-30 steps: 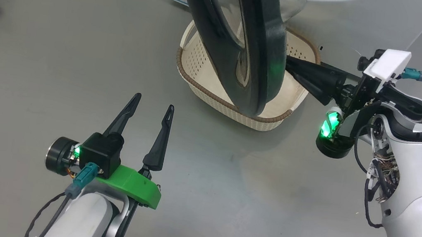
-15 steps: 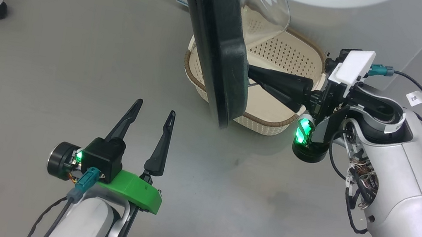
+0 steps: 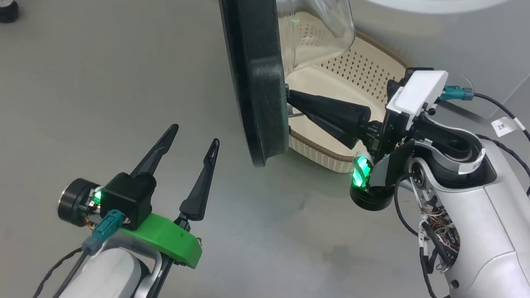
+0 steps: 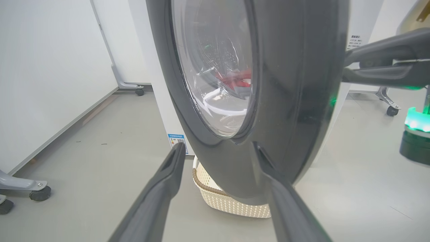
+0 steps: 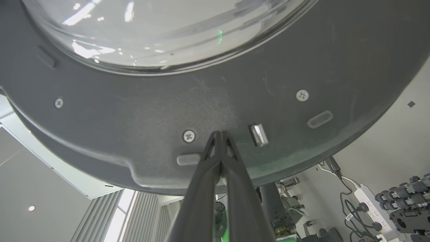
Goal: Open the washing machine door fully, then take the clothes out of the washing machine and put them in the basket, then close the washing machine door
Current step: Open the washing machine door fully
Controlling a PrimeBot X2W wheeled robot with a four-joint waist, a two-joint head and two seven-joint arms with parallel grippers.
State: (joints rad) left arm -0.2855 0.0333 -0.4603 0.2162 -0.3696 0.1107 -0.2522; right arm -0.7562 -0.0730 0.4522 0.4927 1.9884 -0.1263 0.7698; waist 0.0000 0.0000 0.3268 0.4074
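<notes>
Right end effector (image 3: 289,101), fingers pinched together, tips touching the inner rim of the washing machine door (image 3: 251,63); basket (image 3: 321,156) beneath. Left end effector (image 3: 193,134) hovers spread wide, empty.

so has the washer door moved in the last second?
Yes. The washing machine door swung left across the basket, uncovering most of it.

Glossy pale-grey arms (image 3: 494,267). Behind the dark, long-fingered left pincer (image 3: 194,133): a green bracket (image 3: 162,239), black camera block (image 3: 129,197) and teal plug (image 3: 106,228). Behind the right pincer (image 3: 289,101): a white box (image 3: 418,90), green light (image 3: 360,171) and exposed wiring (image 3: 434,232).
</notes>
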